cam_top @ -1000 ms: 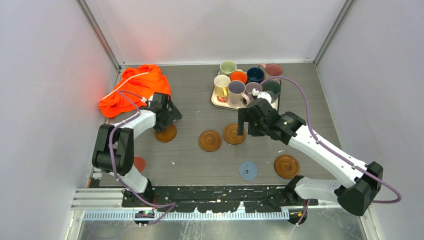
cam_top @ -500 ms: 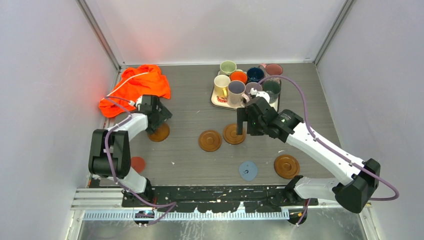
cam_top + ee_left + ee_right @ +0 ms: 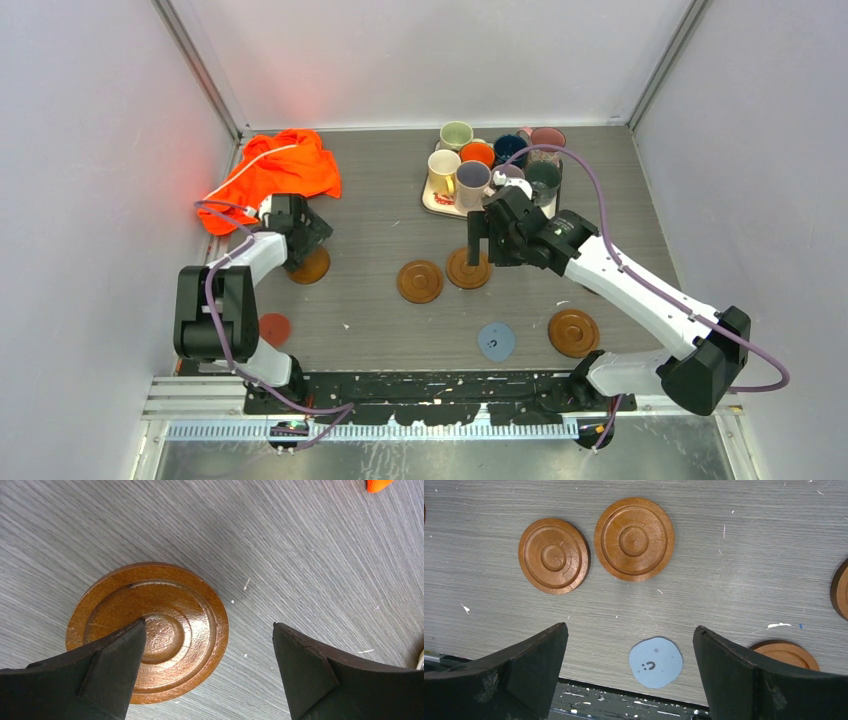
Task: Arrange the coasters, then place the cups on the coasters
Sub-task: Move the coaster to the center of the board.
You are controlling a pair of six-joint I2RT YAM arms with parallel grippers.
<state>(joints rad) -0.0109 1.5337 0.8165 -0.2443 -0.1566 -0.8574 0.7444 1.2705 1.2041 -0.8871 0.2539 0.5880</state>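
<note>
Left tool (image 3: 207,630) and right tool (image 3: 629,630) both gape wide and empty, the left low over a wooden coaster (image 3: 185,615) at nine o'clock on the tabletop (image 3: 380,200), the right above two coasters (image 3: 554,555) near centre, cups (image 3: 472,182) clustered on the tray (image 3: 435,205) at one o'clock.

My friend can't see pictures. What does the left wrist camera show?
A round brown wooden coaster with carved rings lies flat on a grey table. The left gripper hangs open over it, one finger covering its near edge. Orange cloth peeks in at the top right corner.
</note>
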